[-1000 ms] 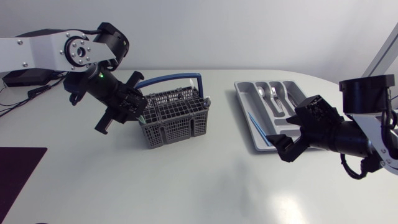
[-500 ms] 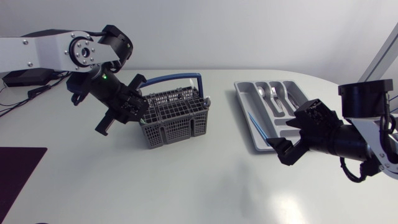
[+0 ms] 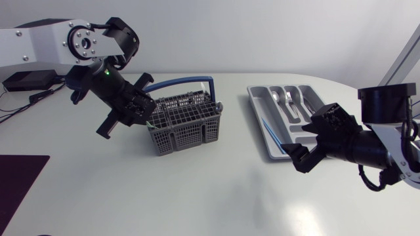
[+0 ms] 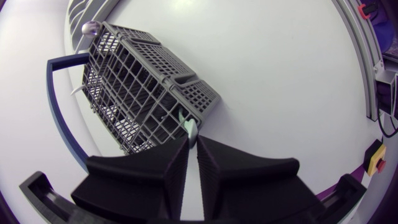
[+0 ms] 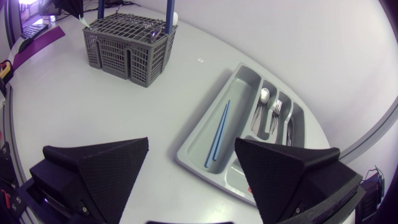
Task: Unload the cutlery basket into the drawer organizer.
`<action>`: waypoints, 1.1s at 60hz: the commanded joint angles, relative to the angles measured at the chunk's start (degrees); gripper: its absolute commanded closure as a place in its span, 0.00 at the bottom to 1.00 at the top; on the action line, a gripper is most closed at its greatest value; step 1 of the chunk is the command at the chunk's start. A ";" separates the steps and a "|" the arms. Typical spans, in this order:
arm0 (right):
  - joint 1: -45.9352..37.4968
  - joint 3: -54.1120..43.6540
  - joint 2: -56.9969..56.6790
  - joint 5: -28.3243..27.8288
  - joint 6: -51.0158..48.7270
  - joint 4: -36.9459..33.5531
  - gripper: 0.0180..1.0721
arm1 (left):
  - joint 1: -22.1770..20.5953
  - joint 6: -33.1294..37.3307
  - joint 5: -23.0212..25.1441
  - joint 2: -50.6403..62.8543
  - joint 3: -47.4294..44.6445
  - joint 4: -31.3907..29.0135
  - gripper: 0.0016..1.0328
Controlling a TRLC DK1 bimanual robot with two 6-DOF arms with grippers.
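- We judge the step in hand to be pulling one piece out of the basket [image 3: 177, 137], which stands on the table toward our left side.
- Our left gripper [image 4: 193, 142] is at the basket's near corner, fingers drawn almost together and pinching a pale green handle [image 4: 191, 128] that sticks up from a corner compartment.
- Next this calls for a straight lift until the piece is free of the grid, then a carry across to the tray [image 3: 259, 121], which lies well apart on our right.
- Our right gripper [image 5: 191, 148] hovers over the tray's near edge, fingers spread wide and holding nothing.
- The tray already holds two long blue sticks [image 5: 216, 134] in its long slot and some silver cutlery [image 3: 289, 101] in the short slots.
- What the green handle belongs to is hidden inside the basket.
- The rest of the basket's load is hard to make out through the mesh. Only a rounded metal end [image 4: 92, 27] shows at the far corner, and a white piece sticks up at the back.
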 commanded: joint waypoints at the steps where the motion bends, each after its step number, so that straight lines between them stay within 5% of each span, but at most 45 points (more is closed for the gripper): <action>1: 0.41 -1.56 -0.64 -0.24 -0.96 0.37 0.05 | -0.34 1.99 0.16 -2.16 0.69 -1.07 0.88; 66: 4.72 -2.96 -11.19 1.16 0.09 -6.13 0.05 | 0.54 -0.38 3.67 -21.14 -12.06 -3.97 0.84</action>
